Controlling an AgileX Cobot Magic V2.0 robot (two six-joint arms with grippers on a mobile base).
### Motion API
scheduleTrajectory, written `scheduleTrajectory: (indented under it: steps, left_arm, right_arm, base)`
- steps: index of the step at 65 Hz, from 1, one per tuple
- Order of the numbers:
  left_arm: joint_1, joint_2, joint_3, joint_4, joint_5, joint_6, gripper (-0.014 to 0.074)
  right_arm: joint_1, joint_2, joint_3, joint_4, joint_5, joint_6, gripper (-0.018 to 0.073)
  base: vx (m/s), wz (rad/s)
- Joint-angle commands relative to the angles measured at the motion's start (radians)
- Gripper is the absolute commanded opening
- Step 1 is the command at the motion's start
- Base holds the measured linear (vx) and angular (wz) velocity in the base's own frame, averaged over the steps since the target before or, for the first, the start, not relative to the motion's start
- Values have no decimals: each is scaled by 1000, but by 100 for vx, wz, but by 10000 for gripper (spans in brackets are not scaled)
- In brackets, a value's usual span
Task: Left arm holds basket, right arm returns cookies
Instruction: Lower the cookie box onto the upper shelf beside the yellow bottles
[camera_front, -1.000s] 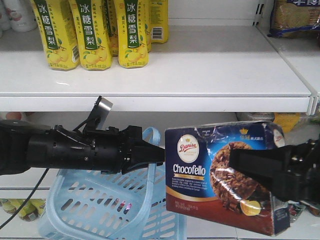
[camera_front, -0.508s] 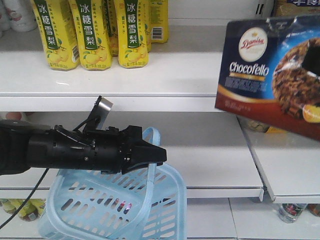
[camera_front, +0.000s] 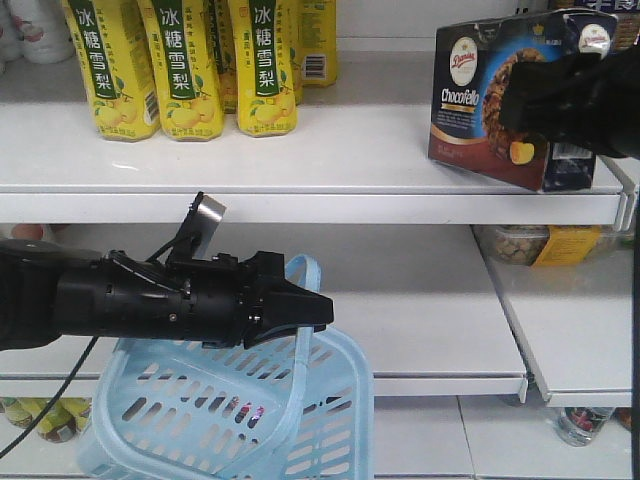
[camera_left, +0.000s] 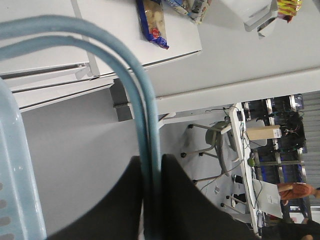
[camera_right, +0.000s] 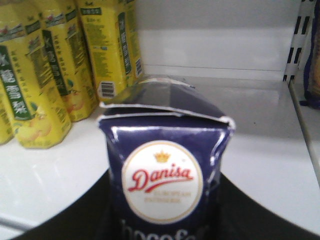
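Note:
The cookies (camera_front: 478, 98), a dark navy Danisa Chocofello carton, stand slightly tilted over the right end of the upper white shelf (camera_front: 380, 140). I cannot tell whether the carton touches the shelf. My right gripper (camera_front: 560, 100) is shut on its right side. In the right wrist view the cookies (camera_right: 162, 150) fill the gap between the black fingers of my right gripper (camera_right: 164, 176). My left gripper (camera_front: 305, 310) is shut on a loop handle of the light blue basket (camera_front: 230, 415), which hangs below it. Both basket handles (camera_left: 142, 115) run between the fingers of my left gripper (camera_left: 151, 162).
Yellow-labelled drink bottles (camera_front: 180, 70) stand at the left of the upper shelf, also seen as the bottles (camera_right: 45, 75) left of the carton. A slotted shelf upright (camera_right: 296, 45) bounds the right side. Packaged goods (camera_front: 540, 245) lie on the lower right shelf.
The right arm has raised the cookies from beside the basket up onto the upper shelf level and pushed them further in. The left arm and basket have not moved.

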Motion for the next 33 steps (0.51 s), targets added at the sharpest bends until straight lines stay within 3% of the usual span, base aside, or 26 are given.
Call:
scheduleTrajectory:
  steps: [1, 11, 33]
  left_arm:
    - [6, -44, -41, -132, -12, 68, -3]
    - [6, -44, -41, -132, -12, 68, -3]
    - [6, -44, -41, -132, -12, 68, -3]
  right_arm:
    - [-71, 41, -32, -34, -92, 71, 174]
    - [-144, 114, -32, -33, -121, 121, 174]
    - [-145, 225, -32, -35, -297, 37, 186]
  base:
    - [0, 0]
    - [0, 0]
    - [0, 0]
